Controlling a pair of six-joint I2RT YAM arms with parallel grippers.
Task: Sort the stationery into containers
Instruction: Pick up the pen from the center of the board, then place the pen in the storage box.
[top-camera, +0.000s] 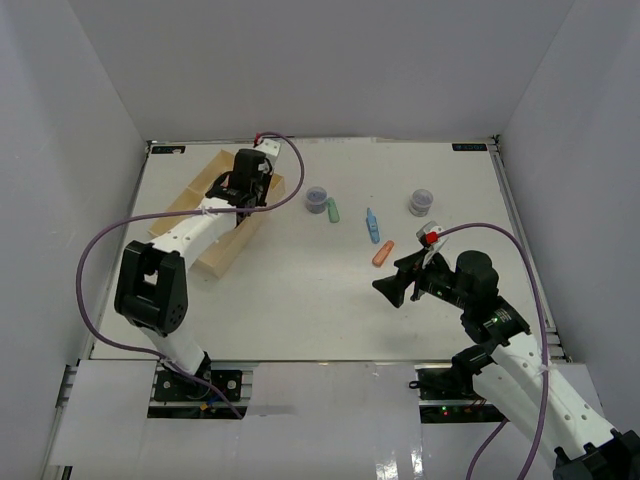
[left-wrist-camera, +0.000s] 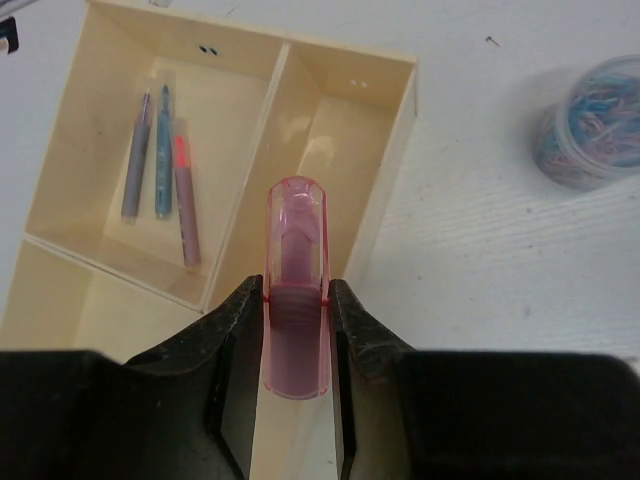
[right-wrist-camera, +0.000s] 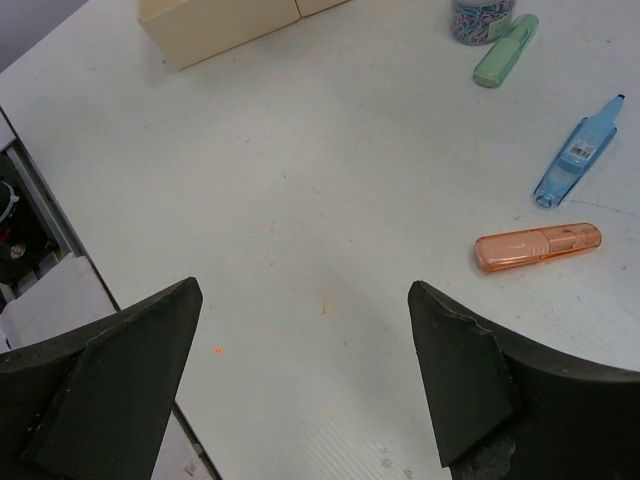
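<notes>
The tray (top-camera: 228, 258) is set at the left of the table (top-camera: 300, 310), with three pens (left-wrist-camera: 160, 170) laid side by side in one compartment and one marker (left-wrist-camera: 296, 290) held above another. To its right a jar (top-camera: 317, 199) is placed, a second marker (top-camera: 333, 211) just beside it. Further right a third marker (top-camera: 372, 226) is laid, a fourth marker (top-camera: 383, 253) just before it, and a second jar (top-camera: 421, 202) beyond them.

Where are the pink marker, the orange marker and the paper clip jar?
pink marker (left-wrist-camera: 297, 285), left wrist view, on its middle.
orange marker (right-wrist-camera: 538, 246), right wrist view, on its middle.
paper clip jar (left-wrist-camera: 600, 120), left wrist view, on its lid.
</notes>
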